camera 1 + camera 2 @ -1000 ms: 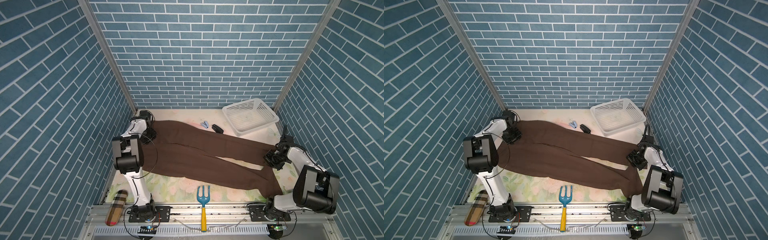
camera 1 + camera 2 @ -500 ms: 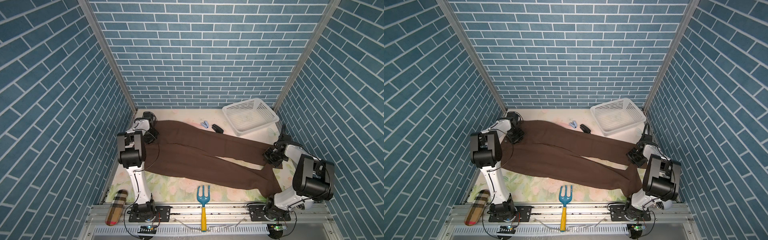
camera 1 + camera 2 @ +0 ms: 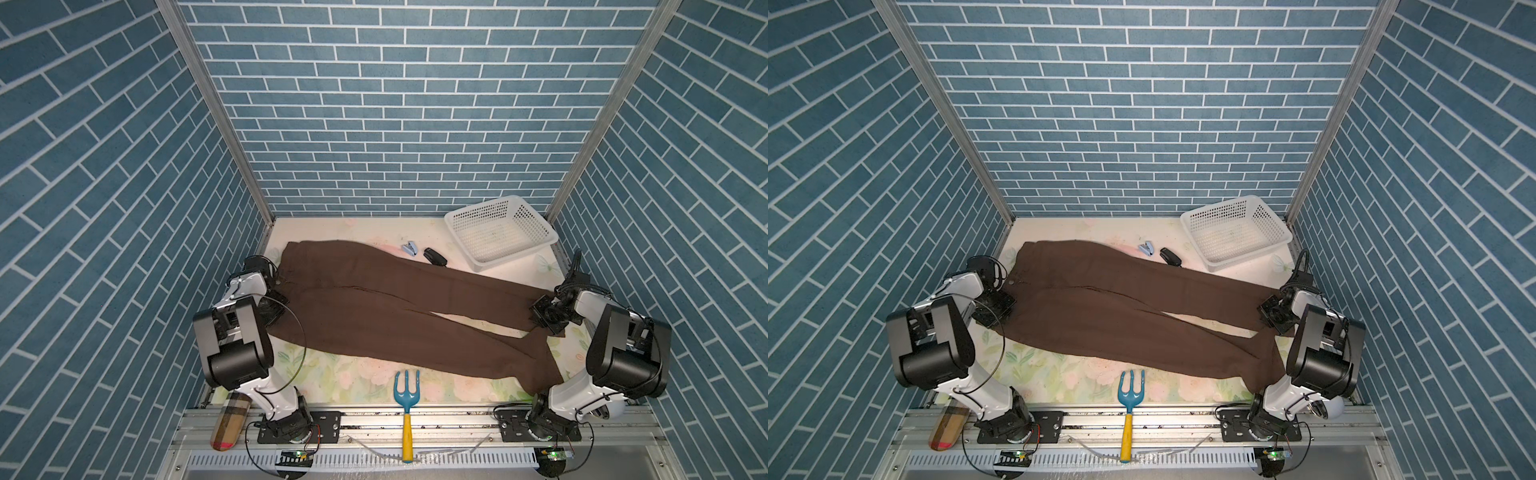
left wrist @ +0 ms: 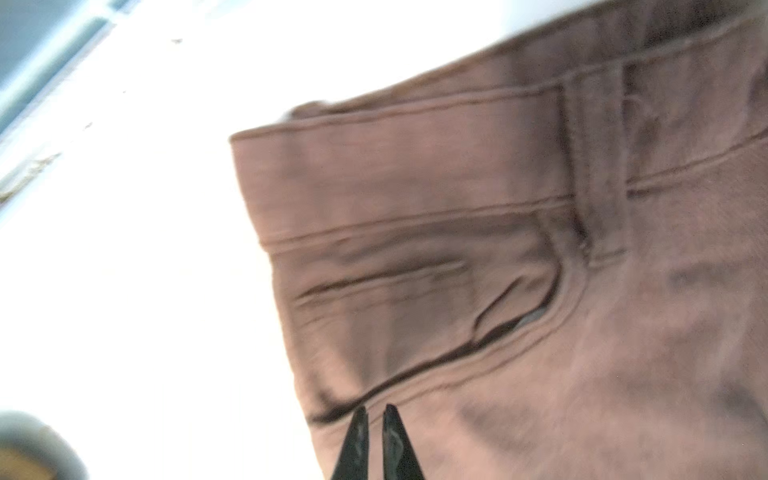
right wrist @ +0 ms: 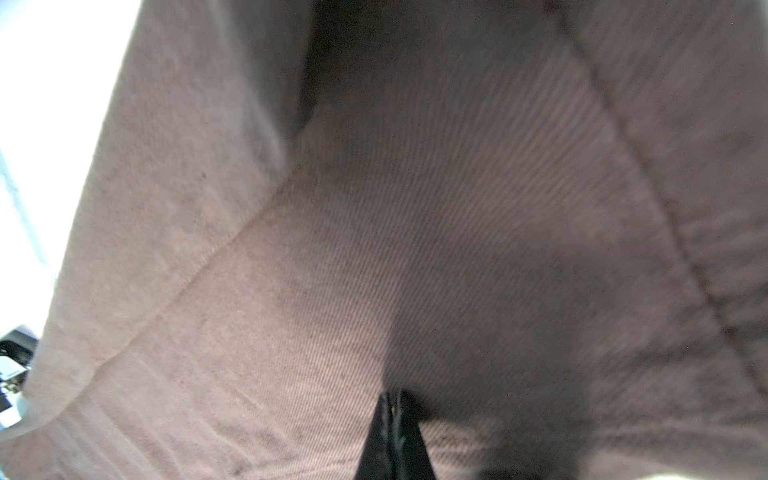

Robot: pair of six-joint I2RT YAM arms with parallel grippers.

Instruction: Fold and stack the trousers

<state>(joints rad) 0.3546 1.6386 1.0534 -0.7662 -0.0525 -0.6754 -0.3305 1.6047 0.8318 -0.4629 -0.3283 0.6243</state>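
Now shows the trousers (image 3: 395, 316) lying flat across the counter (image 3: 357, 386), waist toward the left arm. Moves the left tool (image 4: 374, 411), nearly closed and empty, over the waist side, and pinches the far leg's hem with the right tool (image 5: 392, 397), clamped together, seemingly to fold.

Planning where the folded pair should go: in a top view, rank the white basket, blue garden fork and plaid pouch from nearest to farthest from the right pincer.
From the right pincer, on the right side:
1. White basket, back right corner.
2. Blue garden fork, front middle.
3. Plaid pouch, front left corner, clearly farthest.
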